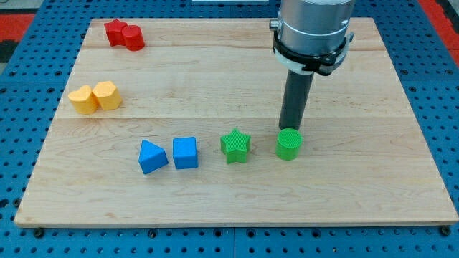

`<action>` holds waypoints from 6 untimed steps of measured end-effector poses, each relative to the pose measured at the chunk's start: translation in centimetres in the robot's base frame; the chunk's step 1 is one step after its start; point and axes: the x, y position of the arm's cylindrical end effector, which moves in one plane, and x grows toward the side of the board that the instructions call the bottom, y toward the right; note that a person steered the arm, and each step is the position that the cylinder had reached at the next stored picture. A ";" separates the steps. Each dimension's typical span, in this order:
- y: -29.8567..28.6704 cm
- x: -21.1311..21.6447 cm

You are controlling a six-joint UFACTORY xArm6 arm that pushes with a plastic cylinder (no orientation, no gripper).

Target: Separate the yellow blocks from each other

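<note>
Two yellow blocks lie touching at the view's left: a yellow heart-like block [83, 99] and a yellow hexagon-like block [107, 94] to its right. My tip [289, 128] is far to their right, just behind the green cylinder [289, 144], touching or nearly touching its top edge. The dark rod rises from there to the grey arm body at the view's top.
Two red blocks [124, 34] sit touching at the top left. A blue triangle [152, 156], a blue cube [185, 153] and a green star [235, 145] form a row with the green cylinder. The wooden board [358, 193] rests on a blue surface.
</note>
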 end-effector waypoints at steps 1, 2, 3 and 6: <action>0.0 -2.3; -8.0 -7.6; -20.2 -7.6; -32.1 -6.3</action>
